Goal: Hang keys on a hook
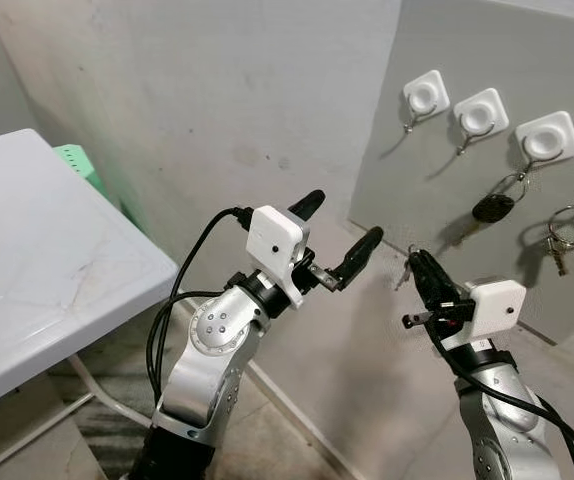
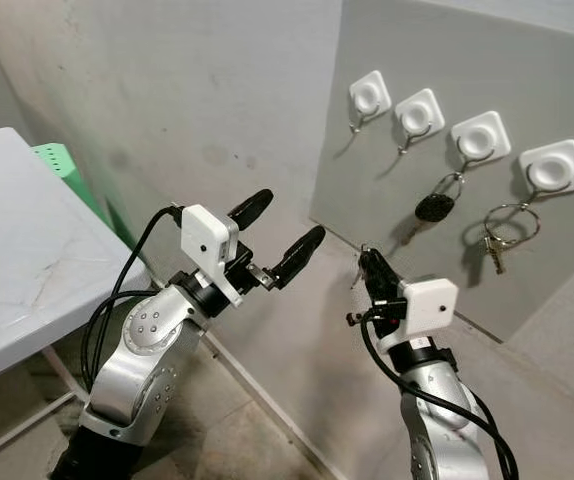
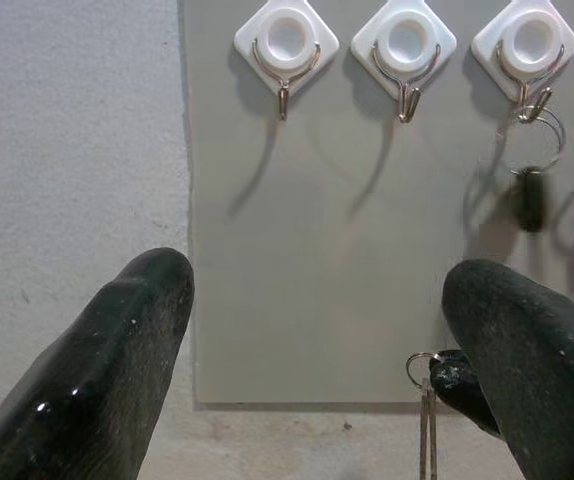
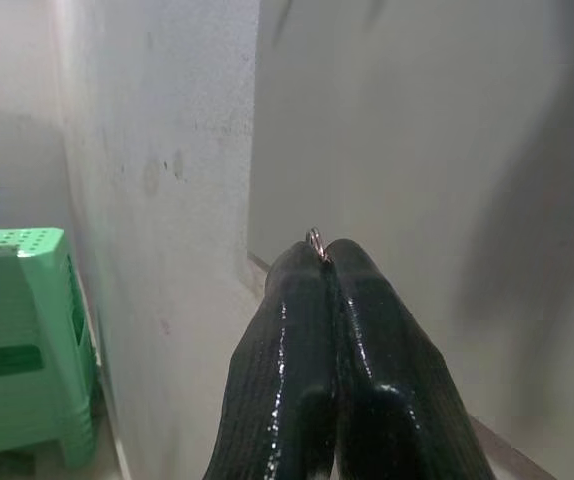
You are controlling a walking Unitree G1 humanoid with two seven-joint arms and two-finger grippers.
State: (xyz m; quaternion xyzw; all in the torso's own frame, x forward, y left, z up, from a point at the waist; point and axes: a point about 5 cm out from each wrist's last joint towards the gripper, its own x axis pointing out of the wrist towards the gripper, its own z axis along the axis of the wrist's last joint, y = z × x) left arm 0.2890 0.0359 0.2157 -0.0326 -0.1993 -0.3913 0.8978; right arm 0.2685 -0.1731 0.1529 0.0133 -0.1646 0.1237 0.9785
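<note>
The robot is facing a grey panel leaning against a pale wall, with a row of white square hooks fixed along it.

The right pincer is reaching up toward the panel with its two black fingers pressed tightly together. It is gripping a small key ring, whose metal loop is peeking out just at the fingertips. In the left wrist view the same ring is showing at the tip of the right finger, with the keys hanging straight down below it. The keys are sitting below the row of hooks and apart from the panel, not touching any hook.

The left pincer is hovering just beside the right one, on its left, with its fingers spread wide and gripping nothing. It is pointing toward the panel.

The first hook and the second hook, counting from the left, are each showing a bare metal prong. The third hook is carrying a ring with a dark key fob dangling under it. A fourth hook at the right end is carrying a larger wire ring with another set of keys.

To the robot's left a white counter is standing, and a green plastic stool is sitting on the floor near the wall beyond it.
</note>
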